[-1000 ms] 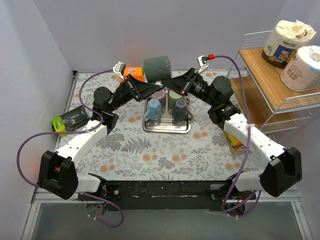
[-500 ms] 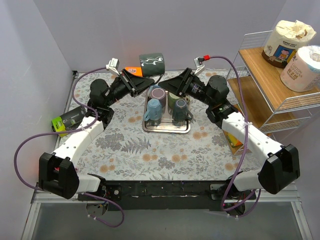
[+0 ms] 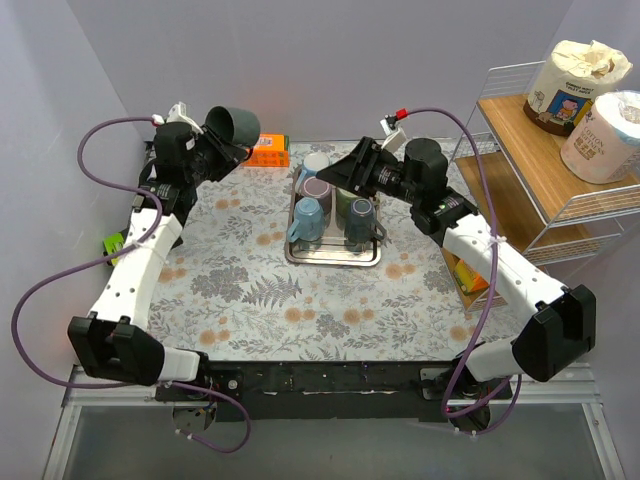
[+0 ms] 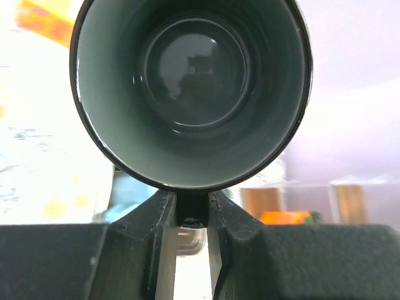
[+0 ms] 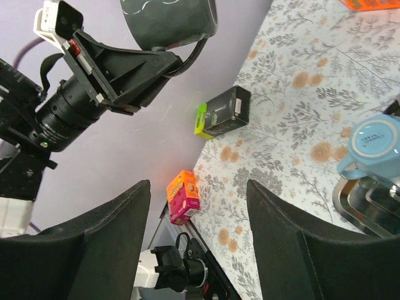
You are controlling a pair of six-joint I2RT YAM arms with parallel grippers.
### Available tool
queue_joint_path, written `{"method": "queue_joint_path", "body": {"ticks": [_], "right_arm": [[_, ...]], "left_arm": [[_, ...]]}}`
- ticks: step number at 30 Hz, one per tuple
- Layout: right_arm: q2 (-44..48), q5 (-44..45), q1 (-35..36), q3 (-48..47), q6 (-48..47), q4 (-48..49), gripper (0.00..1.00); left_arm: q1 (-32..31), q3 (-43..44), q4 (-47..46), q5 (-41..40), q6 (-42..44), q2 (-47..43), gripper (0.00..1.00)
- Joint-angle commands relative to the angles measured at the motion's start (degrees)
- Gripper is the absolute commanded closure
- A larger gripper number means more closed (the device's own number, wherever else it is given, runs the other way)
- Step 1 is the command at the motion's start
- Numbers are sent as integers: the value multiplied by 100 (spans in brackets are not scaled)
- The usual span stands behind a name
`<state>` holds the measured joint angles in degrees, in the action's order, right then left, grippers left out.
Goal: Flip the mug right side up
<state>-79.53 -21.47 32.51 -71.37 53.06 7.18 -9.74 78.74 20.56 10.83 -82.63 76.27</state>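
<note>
- The left gripper [image 3: 222, 146] is raised over the back left corner of the table [image 3: 260, 300], close to the purple wall.
- It is clamped on the handle of the dark mug [image 3: 232, 122], which hangs in the air well clear of the table top.
- In the left wrist view, the mug's handle sits pinched between the two fingers [image 4: 156, 231]. The mug's mouth is turned straight back at the camera, showing a glossy grey-green inside.
- From above, the dark mug looks tilted, with its mouth partly towards the camera. I cannot tell how close to level it is.
- The right wrist view shows the same mug from the side with a white squiggle on its wall.
- The right gripper [image 3: 325, 176] hovers above the rear of the metal tray [image 3: 330, 260]. Its jaws are spread wide and nothing is between them.
- The tray lies in the middle of the table and holds several cups, among them a blue cup [image 3: 308, 215] and a green cup [image 3: 360, 220] at the front.
- An orange box [image 3: 268, 150] lies at the back edge of the table, just beside the raised mug in the overhead view.
- A green and black box [image 5: 222, 112] lies at the left edge of the table.
- A wire shelf [image 3: 530, 150] on the right carries two paper rolls [image 3: 575, 70].
</note>
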Motion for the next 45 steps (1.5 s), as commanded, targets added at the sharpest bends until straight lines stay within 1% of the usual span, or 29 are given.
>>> {"method": "queue_joint_path", "body": {"ticks": [1,4,8,11,13,16,17,18,22,25,32,36,40,43,44,45], "right_arm": [[-45,257,-43,-473,-585,-970,30],[-98,319,-52,-561,-700,-1157,31],[-151,249,-52,-536,-718,-1245,33],[-160,196,-52,-404,-700,-1254,33],[-151,170,-52,-360,-657,-1245,33],[-177,152,-61,-395,-648,-1289,33],[-195,152,-69,-404,-656,-1315,33],[-204,152,-70,-430,-656,-1324,34],[-256,91,-87,-465,-656,-1333,34],[-274,56,-96,-500,-692,-1351,34],[-406,3,-114,-658,-735,-1447,34],[-537,-32,-105,-825,-797,-1587,34],[-687,82,-105,-1062,-937,-1930,35],[-740,196,-105,-1028,-973,-2054,35],[-731,231,-105,-1002,-973,-2054,35],[-722,249,-105,-966,-973,-2054,35]], "left_arm": [[147,581,1222,-1293,1178,212,100],[244,537,1442,-1680,1503,493,100],[594,379,1355,-1751,1907,880,100],[911,467,1311,-1848,1944,1311,100],[956,484,1180,-1813,2092,1591,100],[965,537,1161,-2022,2365,2004,100],[1148,537,1179,-2215,2383,2110,100],[1176,537,1179,-2269,2401,2190,100],[1193,555,1249,-2542,2322,2462,100],[1193,476,1127,-2726,2322,2542,100],[1220,546,1012,-2735,2550,2946,100],[1246,730,1205,-2692,2340,3201,100],[1273,687,1161,-2648,2304,3271,100],[1316,660,1178,-2586,2269,3324,100],[1343,695,1231,-2516,2243,3385,92],[1352,756,1284,-2429,2234,3412,89]]}}
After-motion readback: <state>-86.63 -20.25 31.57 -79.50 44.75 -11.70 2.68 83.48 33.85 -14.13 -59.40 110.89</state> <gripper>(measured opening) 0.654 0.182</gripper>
